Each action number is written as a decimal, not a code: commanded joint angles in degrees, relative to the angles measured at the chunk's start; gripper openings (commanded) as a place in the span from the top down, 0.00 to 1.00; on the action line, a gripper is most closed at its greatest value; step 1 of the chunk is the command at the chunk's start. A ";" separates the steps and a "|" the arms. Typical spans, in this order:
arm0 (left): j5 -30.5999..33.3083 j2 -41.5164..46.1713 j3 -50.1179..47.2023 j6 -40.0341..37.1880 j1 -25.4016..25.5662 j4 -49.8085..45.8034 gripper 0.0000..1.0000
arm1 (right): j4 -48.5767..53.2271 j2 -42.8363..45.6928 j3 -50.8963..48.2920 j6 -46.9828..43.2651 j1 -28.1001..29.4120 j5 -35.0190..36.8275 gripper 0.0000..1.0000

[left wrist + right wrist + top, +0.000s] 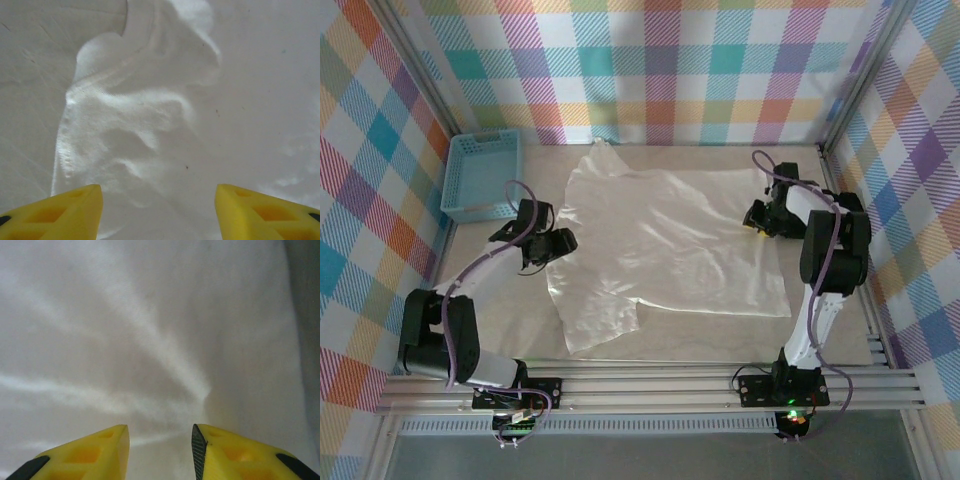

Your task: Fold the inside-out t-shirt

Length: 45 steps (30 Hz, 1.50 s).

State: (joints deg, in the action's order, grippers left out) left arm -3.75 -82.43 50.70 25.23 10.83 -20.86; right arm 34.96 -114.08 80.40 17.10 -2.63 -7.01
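Observation:
The inside-out t-shirt (660,240) lies spread out and wrinkled across the middle of the table, white and thin, with one flap reaching toward the front (600,325). My left gripper (548,248) hovers at the shirt's left edge. In the left wrist view it (157,192) is open, its yellow fingers (70,210) wide apart over a rumpled fold of the shirt (140,125). My right gripper (758,217) sits at the shirt's right edge. Seen from its own wrist it (160,432) is open with a narrower gap, low over the cloth (125,340), where creases run toward the jaws.
A blue basket (480,178) stands at the back left, beside the left arm. Bare tabletop (500,320) shows left of the shirt and along the front. Plaid walls enclose three sides, and an aluminium rail (670,385) runs along the near edge.

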 commanded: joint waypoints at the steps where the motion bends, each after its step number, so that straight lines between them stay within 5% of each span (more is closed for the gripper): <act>1: -3.04 -3.11 1.18 -1.13 1.06 0.41 0.39 | -4.00 8.02 -4.25 -0.11 0.92 -5.21 0.58; 14: -1.85 -26.28 27.22 -2.98 -1.20 5.46 0.39 | -8.37 9.73 -9.21 1.27 3.68 -12.33 0.55; 33: -4.81 -57.68 68.87 -6.63 -4.01 -18.61 0.38 | -8.85 9.22 -9.77 0.63 3.93 -12.51 0.54; 45: 1.97 -69.87 92.12 -12.33 -6.28 -30.91 0.37 | -7.13 10.44 -9.47 -0.53 3.89 -10.70 0.53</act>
State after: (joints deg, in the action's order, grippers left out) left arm -4.43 -149.62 138.19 15.53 6.17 -46.68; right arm 26.65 -104.20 71.13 17.54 0.97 -18.02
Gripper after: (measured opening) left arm 0.632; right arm 0.466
